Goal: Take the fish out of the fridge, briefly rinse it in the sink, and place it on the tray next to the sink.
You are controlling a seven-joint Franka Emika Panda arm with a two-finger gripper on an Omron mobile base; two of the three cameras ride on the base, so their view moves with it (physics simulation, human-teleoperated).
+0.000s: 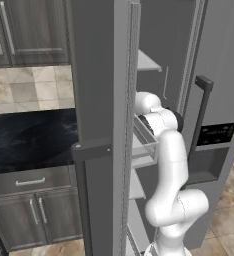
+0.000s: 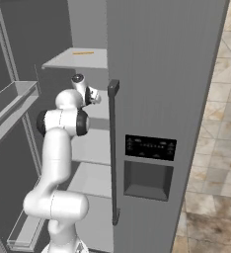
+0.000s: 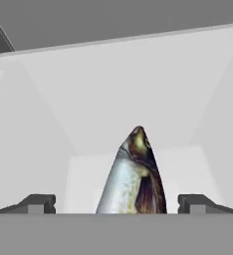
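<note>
Gripper [image 3: 116, 204]: inside the fridge [image 2: 167, 74], fingers spread wide to either side of the fish [image 3: 133, 174], not touching it.
Fish: lies on a white fridge shelf [image 3: 83, 179], head pointing toward the back wall, between the two fingertips.
Arm [image 1: 171, 165]: reaches in through the open door.

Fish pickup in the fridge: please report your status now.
Pincer open, fingertips on both sides of the fish, not closed on it. Fish lies on white fridge shelf. Arm reaches inside the open fridge. Nothing blocks the grasp.
</note>
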